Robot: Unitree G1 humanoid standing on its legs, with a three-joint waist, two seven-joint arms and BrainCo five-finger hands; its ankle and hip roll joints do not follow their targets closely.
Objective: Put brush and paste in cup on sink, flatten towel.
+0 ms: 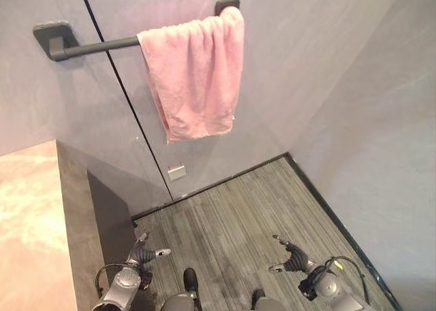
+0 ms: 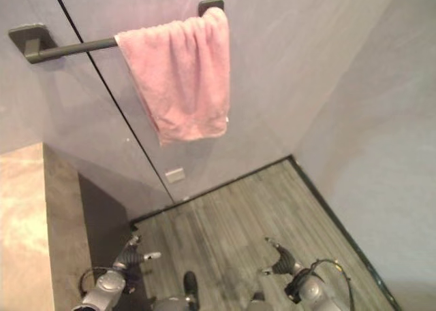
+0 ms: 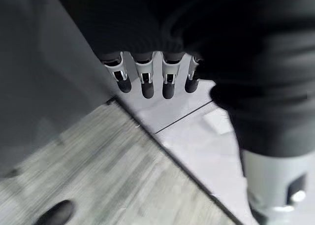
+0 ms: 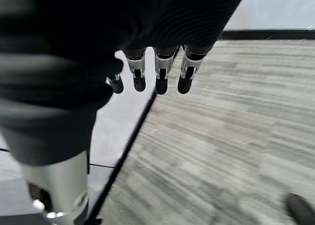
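You face pale grey walls [image 1: 327, 66] meeting in a corner on your right, with a thin dark seam running down the wall ahead. Below you lies grey striped flooring [image 1: 231, 229] edged by a dark skirting; a marbled counter [image 1: 30, 222] stands at your left.

towel [image 1: 194, 76] over right end of wall bar [image 1: 95, 47] | counter [image 1: 30, 222] lower left
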